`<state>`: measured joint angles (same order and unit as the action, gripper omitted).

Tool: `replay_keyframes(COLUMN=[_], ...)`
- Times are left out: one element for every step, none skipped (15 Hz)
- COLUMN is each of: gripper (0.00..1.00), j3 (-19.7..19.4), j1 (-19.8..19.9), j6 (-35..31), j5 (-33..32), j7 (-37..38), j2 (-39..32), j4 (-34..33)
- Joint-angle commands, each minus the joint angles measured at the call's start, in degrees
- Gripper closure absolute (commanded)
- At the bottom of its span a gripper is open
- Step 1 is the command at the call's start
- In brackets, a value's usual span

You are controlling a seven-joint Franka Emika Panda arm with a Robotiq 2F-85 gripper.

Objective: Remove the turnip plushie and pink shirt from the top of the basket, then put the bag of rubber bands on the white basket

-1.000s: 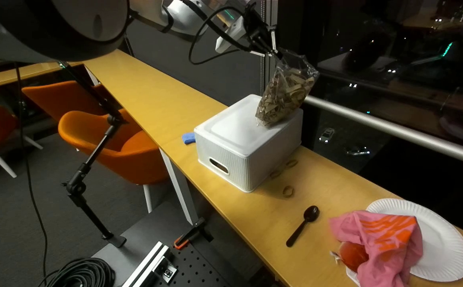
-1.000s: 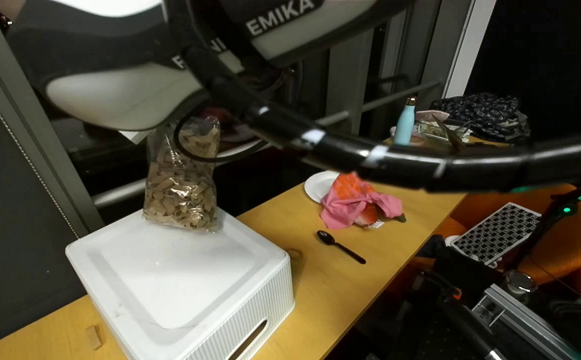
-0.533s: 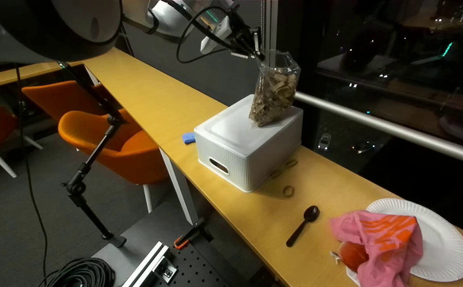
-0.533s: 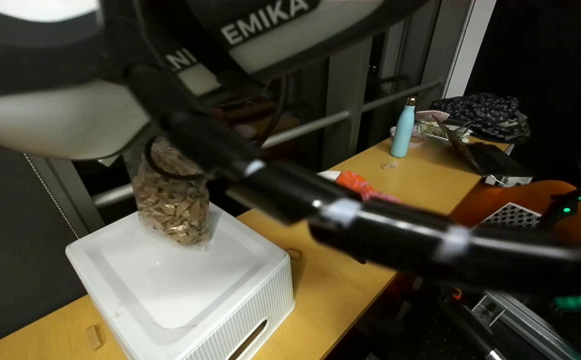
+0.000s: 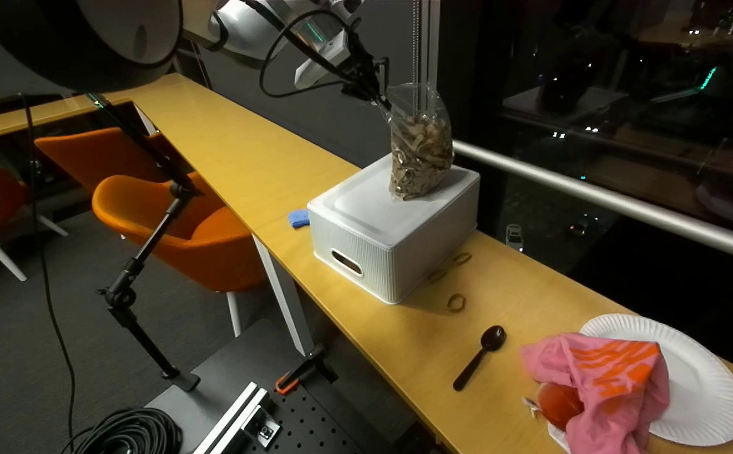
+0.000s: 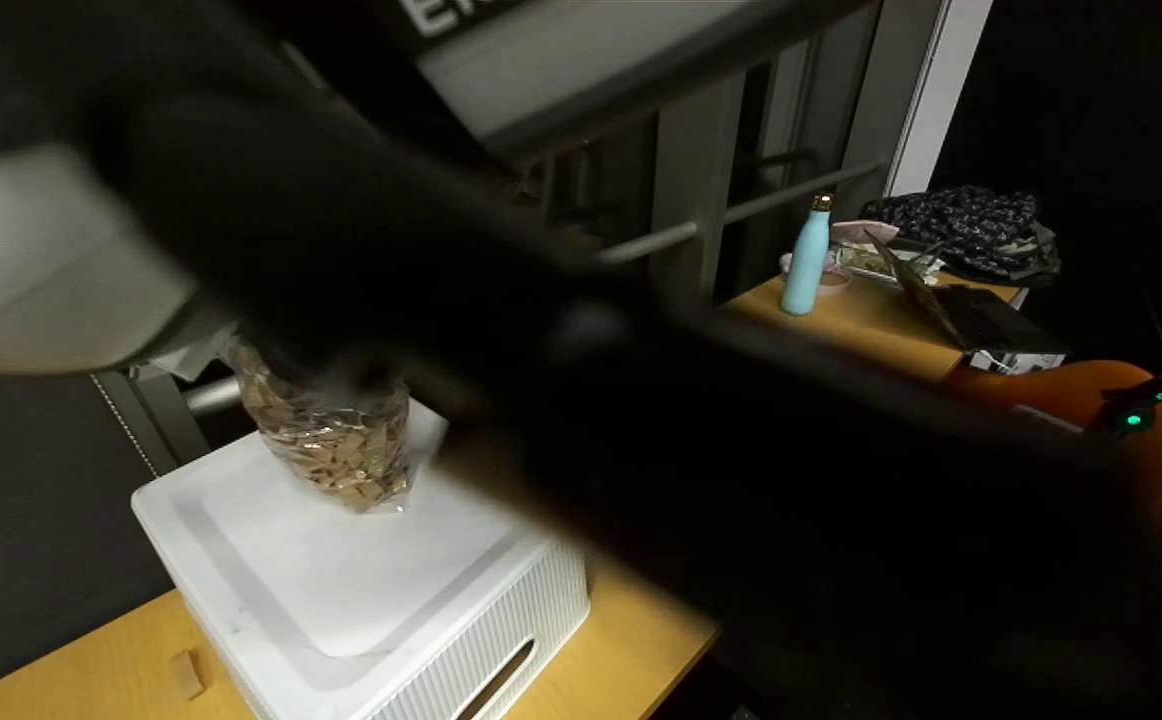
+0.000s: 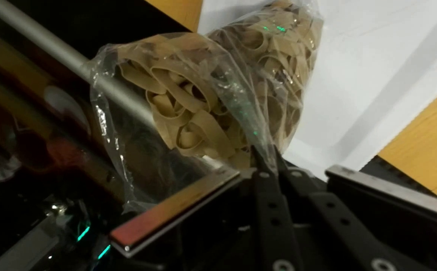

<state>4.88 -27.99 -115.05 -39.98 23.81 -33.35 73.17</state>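
Farther from the pink shirt (image 5: 625,391) than a second ago, and a little lower in an exterior view, the gripper (image 7: 267,160) has the bag of rubber bands (image 5: 422,151) along with it, and the bag's earlier slant gives way to a nearly upright stance. The gripper's two fingers are pressed together, with only the thin clear film near the bag's upper edge pinched between them. In the wrist view, the tan bands bulge just ahead of the fingertips, while loose plastic flares out to one side of them. Below the gripper stands the white basket (image 5: 366,205), flat side up; the bag's lower end is at that surface, though whether it bears on it I cannot tell. Lower too, on the wooden table (image 5: 246,157), some loose rubber bands (image 5: 456,309) lie just beside the basket, with a black spoon (image 5: 483,352) farther out from the gripper. Farther still, well apart from the gripper, the pink shirt covers part of the turnip plushie (image 5: 559,405) and hides part of a white paper plate (image 5: 704,391). Across the basket from those bands, also below the gripper, lies a small blue item (image 5: 299,219). A blurred black cable sleeve (image 6: 741,450) crosses much of an exterior view; beyond it, well away from the gripper, stands a pale blue bottle (image 6: 807,262).
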Motion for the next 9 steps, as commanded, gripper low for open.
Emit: replay_keyframes(gripper=[1.00, 1.00, 1.00, 1.00, 1.00, 1.00, 1.00, 1.00, 1.00], j3=[1.85, 1.96, 2.03, 1.99, 2.04, 2.05, 2.04, 2.14, 2.19], j1=[2.27, 2.64, 2.81, 2.84, 2.87, 2.81, 2.62, 2.43, 2.26], j6=[-2.52, -4.12, -5.38, -6.39, -7.19, -8.11, -8.34, -8.46, -8.73], j5=[4.05, 4.50, 4.78, 4.92, 4.98, 4.84, 4.76, 4.80, 4.63], j7=[-3.73, -4.40, -4.87, -5.18, -5.47, -5.59, -5.67, -5.88, -5.93], j2=[1.60, 1.47, 1.35, 1.21, 1.01, 0.87, 0.56, 0.31, 0.09], j4=[3.28, 3.79, 4.11, 4.31, 4.31, 4.23, 3.74, 3.16, 2.76])
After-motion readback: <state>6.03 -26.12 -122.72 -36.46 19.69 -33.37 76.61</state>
